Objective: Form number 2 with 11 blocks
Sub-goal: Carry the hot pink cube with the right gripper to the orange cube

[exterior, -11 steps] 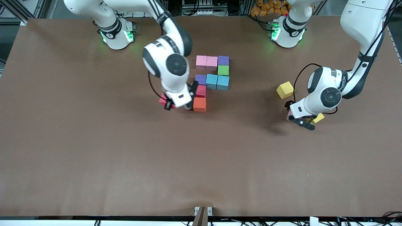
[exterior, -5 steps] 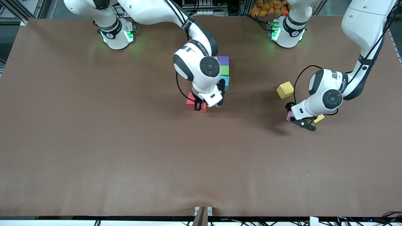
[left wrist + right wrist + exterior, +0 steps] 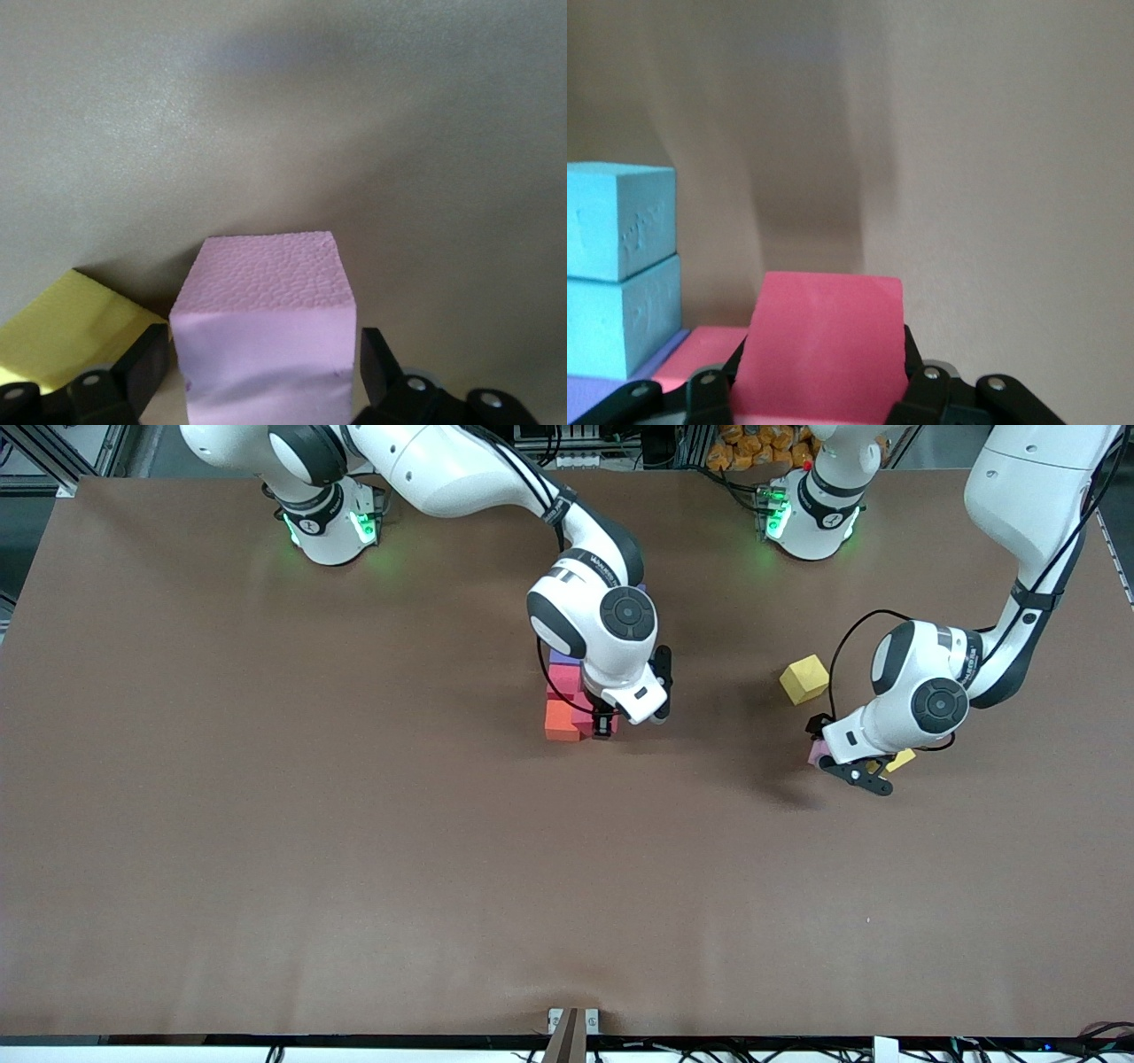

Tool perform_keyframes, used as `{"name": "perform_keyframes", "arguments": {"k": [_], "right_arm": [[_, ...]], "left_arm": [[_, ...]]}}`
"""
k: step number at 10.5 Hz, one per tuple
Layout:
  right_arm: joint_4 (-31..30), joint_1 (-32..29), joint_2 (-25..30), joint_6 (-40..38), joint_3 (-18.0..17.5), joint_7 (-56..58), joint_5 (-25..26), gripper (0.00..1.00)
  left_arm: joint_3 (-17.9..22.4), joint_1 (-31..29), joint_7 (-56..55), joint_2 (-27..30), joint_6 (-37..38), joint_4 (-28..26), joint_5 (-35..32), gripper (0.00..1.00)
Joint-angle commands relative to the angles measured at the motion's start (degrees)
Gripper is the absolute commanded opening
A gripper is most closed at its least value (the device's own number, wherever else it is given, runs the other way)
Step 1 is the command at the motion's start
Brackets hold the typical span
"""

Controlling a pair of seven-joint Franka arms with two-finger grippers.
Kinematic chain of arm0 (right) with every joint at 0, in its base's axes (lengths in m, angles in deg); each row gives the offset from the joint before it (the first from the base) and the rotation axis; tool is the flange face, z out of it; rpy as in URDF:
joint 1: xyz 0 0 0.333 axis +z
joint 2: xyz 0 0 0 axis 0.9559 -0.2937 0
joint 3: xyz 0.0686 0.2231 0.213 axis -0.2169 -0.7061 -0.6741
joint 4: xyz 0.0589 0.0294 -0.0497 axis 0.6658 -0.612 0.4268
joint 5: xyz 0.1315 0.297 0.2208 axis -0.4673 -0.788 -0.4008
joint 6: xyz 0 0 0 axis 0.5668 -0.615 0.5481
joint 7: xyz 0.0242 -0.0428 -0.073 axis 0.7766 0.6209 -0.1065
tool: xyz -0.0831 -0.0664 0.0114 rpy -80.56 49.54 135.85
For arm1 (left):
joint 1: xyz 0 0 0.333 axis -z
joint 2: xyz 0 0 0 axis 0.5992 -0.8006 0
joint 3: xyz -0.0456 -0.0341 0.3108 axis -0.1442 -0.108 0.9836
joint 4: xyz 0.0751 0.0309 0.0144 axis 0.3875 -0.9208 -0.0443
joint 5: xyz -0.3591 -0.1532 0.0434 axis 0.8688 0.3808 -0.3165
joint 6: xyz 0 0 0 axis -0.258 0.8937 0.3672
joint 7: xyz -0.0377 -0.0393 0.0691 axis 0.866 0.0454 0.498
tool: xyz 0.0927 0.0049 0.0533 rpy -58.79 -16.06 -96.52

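Change since earlier frame: the right arm is carrying its red cube (image 3: 603,724) from the right arm's end of the orange cube (image 3: 562,721) across to the end toward the left arm; the left arm is barely shifting.
Right arm pose: reaching out from its base, wrist bent down over the stacked rows of cubes.
Right gripper (image 3: 606,729): clamped on the red cube, fingers (image 3: 709,390) pressing its two sides; the cube is held just beside the orange cube, lifted above the table.
Partial digit: the arm is covering most of it; a second red cube (image 3: 562,683) and a purple cube (image 3: 560,658) are lying farther from the front camera than the orange cube; two blue cubes (image 3: 620,266) are showing in the right wrist view.
Left arm pose: bent low, well apart from the orange cube, toward its own end of the table.
Left gripper (image 3: 842,765): fingers (image 3: 133,372) straddling a pink cube (image 3: 264,328) on the table; contact cannot be told.
Yellow cubes: one (image 3: 804,678) near the left gripper, one (image 3: 71,323) just beside the pink cube.
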Motion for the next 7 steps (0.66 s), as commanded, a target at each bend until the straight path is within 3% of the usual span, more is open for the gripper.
{"name": "perform_keyframes", "arguments": {"k": [1,4,7], "right_arm": [[4.98,0.71,-4.00,1.04,-0.16,-2.25,-0.57,0.00],[5.07,1.42,-4.97,0.79,0.46,-4.10,-0.39,0.00],[5.07,2.29,-6.11,0.52,1.59,-4.89,0.14,0.00]], "left_arm": [[-0.56,-0.59,-0.03,-0.44,-0.70,0.23,-1.17,0.77],[-0.56,-0.59,-0.56,-0.01,-0.70,0.49,-1.00,0.49],[-0.64,-0.68,-3.44,2.62,-0.08,2.33,-0.04,0.35]]}}
